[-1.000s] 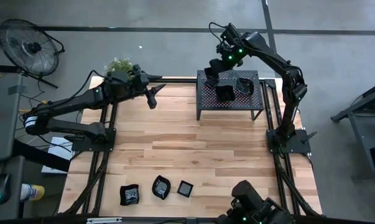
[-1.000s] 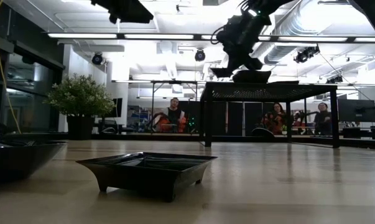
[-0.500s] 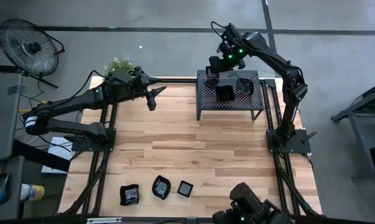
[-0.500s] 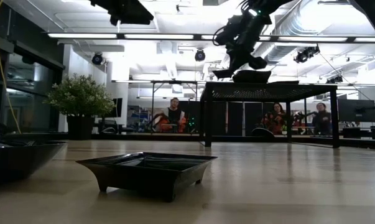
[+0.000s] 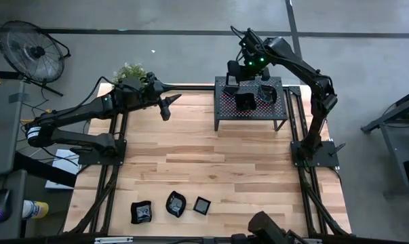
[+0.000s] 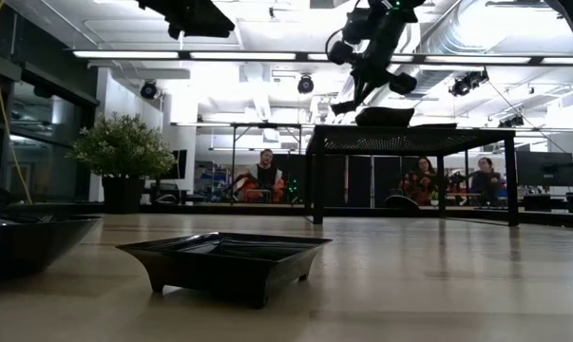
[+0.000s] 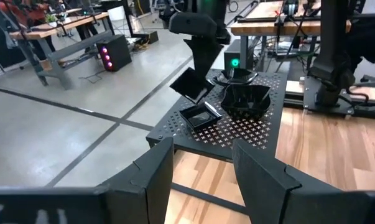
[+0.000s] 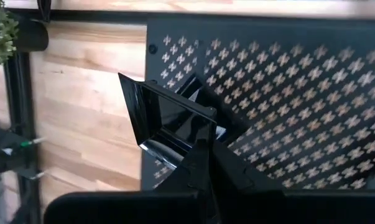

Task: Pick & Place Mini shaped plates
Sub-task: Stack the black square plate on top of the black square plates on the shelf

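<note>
My right gripper (image 5: 233,72) hangs over the left part of the black perforated rack (image 5: 253,110), shut on a small square black plate (image 8: 162,118) that also shows in the left wrist view (image 7: 191,84). On the rack under it rest another square plate (image 7: 201,116) and a wavy-rimmed dish (image 7: 244,101). Three more mini plates (image 5: 176,204) lie near the table's near edge. My left gripper (image 7: 203,180) hovers open at the far left of the table (image 5: 169,105), nothing between its fingers. My right gripper pinches the square plate's rim (image 8: 201,138) between its two fingers, near one corner. The fingers (image 8: 207,163) come from above, slanting down. The plate is lifted clear of the rack and tilted steeply on edge, its hollow side facing away from the fingers.
The rack stands on legs at the far right of the wooden table (image 5: 190,163). A potted plant (image 5: 131,71) sits at the far left corner. In the low view a square plate (image 6: 224,258) lies close in front. People sit in the room beyond.
My right gripper has risen a little above the rack and rolled its wrist, still shut; the square plate in it has turned with it and now stands more steeply tilted, clear of the rack.
</note>
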